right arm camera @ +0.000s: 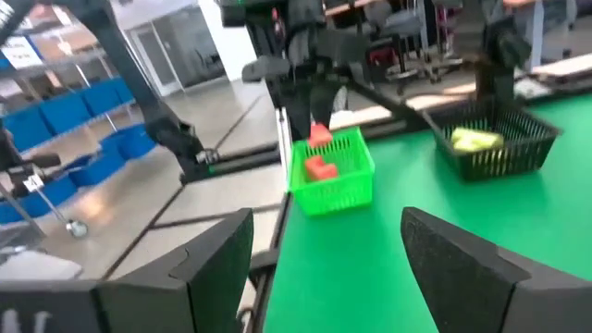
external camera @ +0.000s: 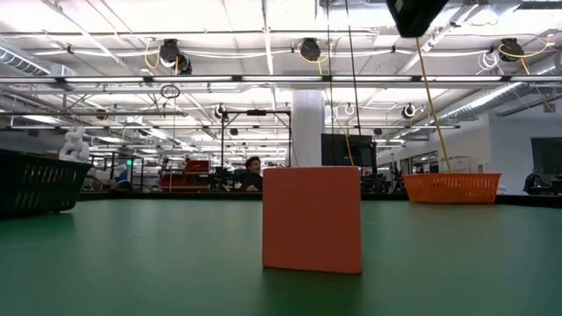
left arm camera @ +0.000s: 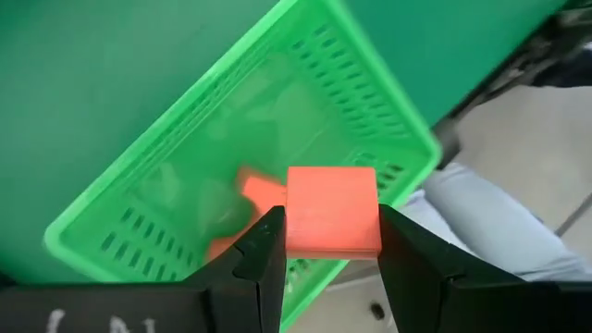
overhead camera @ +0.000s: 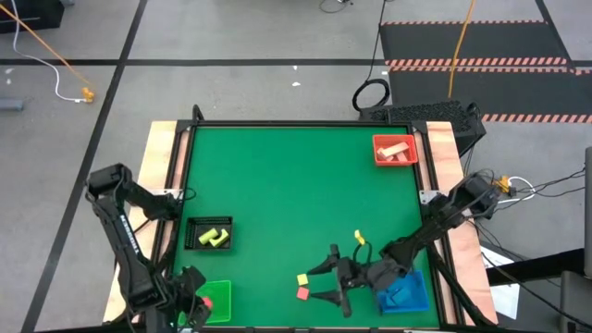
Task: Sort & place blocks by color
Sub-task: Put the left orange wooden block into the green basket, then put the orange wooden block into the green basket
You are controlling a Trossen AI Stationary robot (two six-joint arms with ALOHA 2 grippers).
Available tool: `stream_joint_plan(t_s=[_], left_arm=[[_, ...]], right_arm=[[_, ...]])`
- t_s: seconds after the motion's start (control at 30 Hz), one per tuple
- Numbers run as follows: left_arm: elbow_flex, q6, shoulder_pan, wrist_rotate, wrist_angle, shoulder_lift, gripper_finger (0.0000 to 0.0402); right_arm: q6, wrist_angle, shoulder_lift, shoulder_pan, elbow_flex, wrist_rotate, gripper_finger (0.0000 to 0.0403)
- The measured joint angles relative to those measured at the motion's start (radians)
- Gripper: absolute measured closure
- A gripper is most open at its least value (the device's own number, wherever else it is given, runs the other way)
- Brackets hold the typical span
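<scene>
A red block (left arm camera: pixel 331 211) hangs above the green tray (left arm camera: pixel 185 176) at the table's near left corner, with my left gripper (left arm camera: pixel 331 242) shut on it. Another red block (left arm camera: pixel 257 191) lies in that tray. My right gripper (overhead camera: pixel 322 283) stands open near the table's near edge, fingers level and pointing toward the left edge, with nothing between them. Just left of its fingertips a yellow block (overhead camera: pixel 302 278) and a red block (overhead camera: pixel 302 293) rest on the table. A yellow tip on a cable loop shows behind the right arm. My left gripper pinches the red block by two opposite sides (left arm camera: pixel 294 222) between its two fingers. The fingers come from above, slanting steeply down. The block is lifted clear and sits over the green tray, its broad face toward the wrist camera.
A black bin (overhead camera: pixel 209 234) with yellow blocks stands at the left. A red tray (overhead camera: pixel 395 150) with tan blocks sits at the far right. A blue tray (overhead camera: pixel 404 293) with blue blocks lies under the right arm. The middle of the green table (overhead camera: pixel 277 185) is bare.
</scene>
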Motion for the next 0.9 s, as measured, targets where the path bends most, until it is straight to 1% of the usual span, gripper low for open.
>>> stream_joint_plan(t_s=[0.13,0.23,0.33,0.47,0.6,0.73,0.9], left_arm=[[0.0,-0.024,0.0,0.044,-0.004,0.028,0.0266],[0.0,-0.025,0.0,0.047,-0.004,0.041,0.0261],[0.0,-0.025,0.0,0.047,-0.004,0.045,0.0208],[0.0,-0.025,0.003,0.048,-0.003,0.045,0.0132],[0.0,-0.018,0.007,0.048,0.006,0.045,0.0089],[0.0,-0.008,0.008,0.048,0.008,0.045,0.0072],[0.0,0.035,0.018,0.047,0.039,0.045,0.0077]], right_arm=[[0.027,-0.003,0.048,0.0,0.022,0.0,0.0136],[0.052,-0.007,0.065,0.004,0.023,0.0,0.0136],[0.079,-0.017,0.069,0.005,0.024,0.0,0.0136],[0.109,-0.085,0.069,0.005,0.025,0.0,0.0136],[0.105,-0.148,0.069,0.005,0.025,0.0,0.0136],[0.056,-0.174,0.069,0.005,0.025,0.0,0.0136],[-0.073,-0.168,0.088,0.011,0.025,0.001,0.0136]])
